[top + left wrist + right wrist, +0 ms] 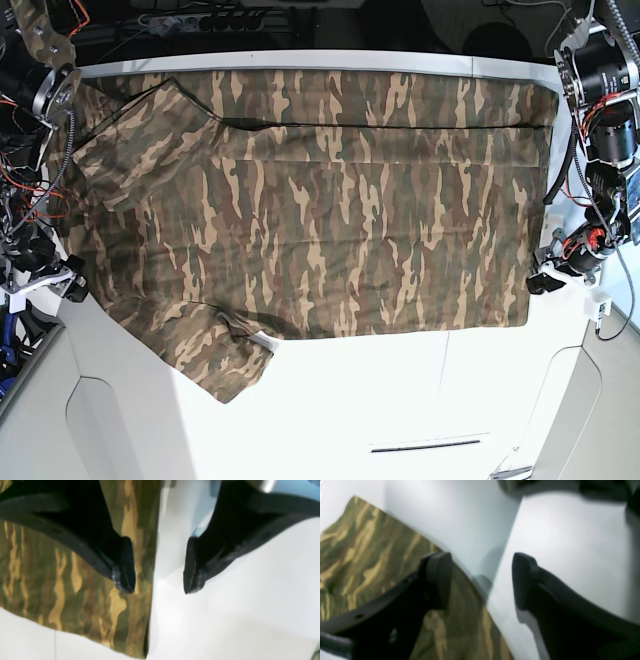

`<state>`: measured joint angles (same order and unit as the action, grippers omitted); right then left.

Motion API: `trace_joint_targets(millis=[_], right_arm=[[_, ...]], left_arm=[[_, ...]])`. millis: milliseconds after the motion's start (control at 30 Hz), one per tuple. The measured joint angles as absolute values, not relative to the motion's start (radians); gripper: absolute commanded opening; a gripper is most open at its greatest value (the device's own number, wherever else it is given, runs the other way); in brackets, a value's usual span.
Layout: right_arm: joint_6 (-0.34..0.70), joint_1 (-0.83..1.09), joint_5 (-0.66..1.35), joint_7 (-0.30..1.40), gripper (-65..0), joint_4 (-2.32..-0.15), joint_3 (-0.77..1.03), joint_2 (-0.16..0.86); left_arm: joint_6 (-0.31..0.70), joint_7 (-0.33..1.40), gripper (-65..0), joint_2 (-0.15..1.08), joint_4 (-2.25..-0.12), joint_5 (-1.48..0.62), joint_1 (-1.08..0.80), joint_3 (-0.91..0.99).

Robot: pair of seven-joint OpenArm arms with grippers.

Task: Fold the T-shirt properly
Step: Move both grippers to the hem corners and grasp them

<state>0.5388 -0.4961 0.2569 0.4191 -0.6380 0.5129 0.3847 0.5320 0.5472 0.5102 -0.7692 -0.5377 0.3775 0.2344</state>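
The camouflage T-shirt (330,220) lies spread flat across the white table (400,400), with one sleeve at the back left (130,150) and the other at the front left (215,360). I cannot make out its collar. My left gripper (542,280) sits at the shirt's right edge. In the left wrist view it (158,566) is open, one finger over the cloth (62,580) and one over bare table. My right gripper (68,285) sits at the shirt's left edge. In the right wrist view it (481,580) is open and straddles the cloth's edge (370,550).
The arm bases with loose wires stand at the table's left side (30,200) and right side (600,150). The front of the table has a narrow slot (425,445).
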Motion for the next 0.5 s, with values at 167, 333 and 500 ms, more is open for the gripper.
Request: trace_joint_targets(millis=[167, 333, 500], right_arm=[[0.562, -0.499, 0.265, 0.405, -27.5, -0.617, 0.513, 0.379], [0.574, -0.500, 0.276, 0.393, -27.5, -0.617, 0.513, 0.342], [0.577, -0.502, 0.288, 0.389, -27.7, -0.617, 0.480, 0.327]], left_arm=[[0.531, 0.542, -30.5, 0.502, -0.763, -0.543, 0.383, 0.214], [0.536, 0.550, -30.6, 0.456, -0.764, -0.551, 0.389, 0.210], [0.539, 0.561, -31.0, 0.440, -0.765, -0.558, 0.393, 0.210]])
